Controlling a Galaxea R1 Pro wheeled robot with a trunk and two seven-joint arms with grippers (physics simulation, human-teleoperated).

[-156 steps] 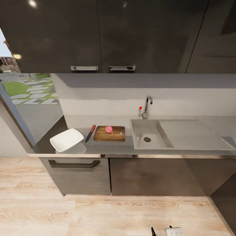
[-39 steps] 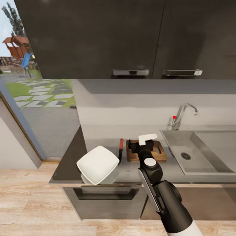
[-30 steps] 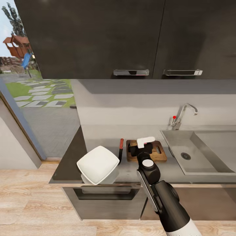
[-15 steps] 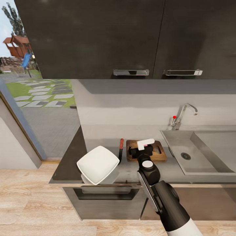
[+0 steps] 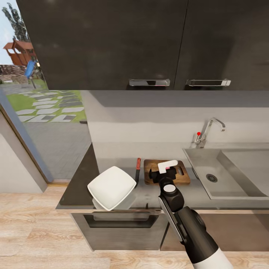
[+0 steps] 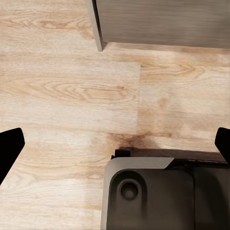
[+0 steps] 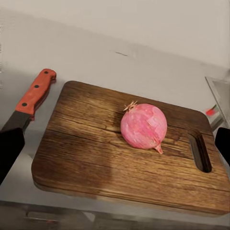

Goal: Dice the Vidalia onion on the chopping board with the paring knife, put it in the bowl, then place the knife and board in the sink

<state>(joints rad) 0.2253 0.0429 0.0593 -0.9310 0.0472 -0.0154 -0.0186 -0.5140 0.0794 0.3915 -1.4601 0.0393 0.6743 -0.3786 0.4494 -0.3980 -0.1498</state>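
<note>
Right gripper (image 5: pixel 161 172) over chopping board (image 7: pixel 129 148), fingers (image 7: pixel 9 148) spread wide, gripping nothing. Vidalia onion (image 7: pixel 143 126) whole on the board's middle, between the fingertips, untouched. Paring knife (image 7: pixel 31 98) flat on countertop (image 5: pixel 149 194) just beside the board's plain end, handle slot at the other end toward sink (image 5: pixel 228 175). Bowl (image 5: pixel 111 187) near the counter's front edge, beyond the knife. Left gripper (image 6: pixel 115 148) spread too, over wood floor (image 6: pixel 67 91).
</note>
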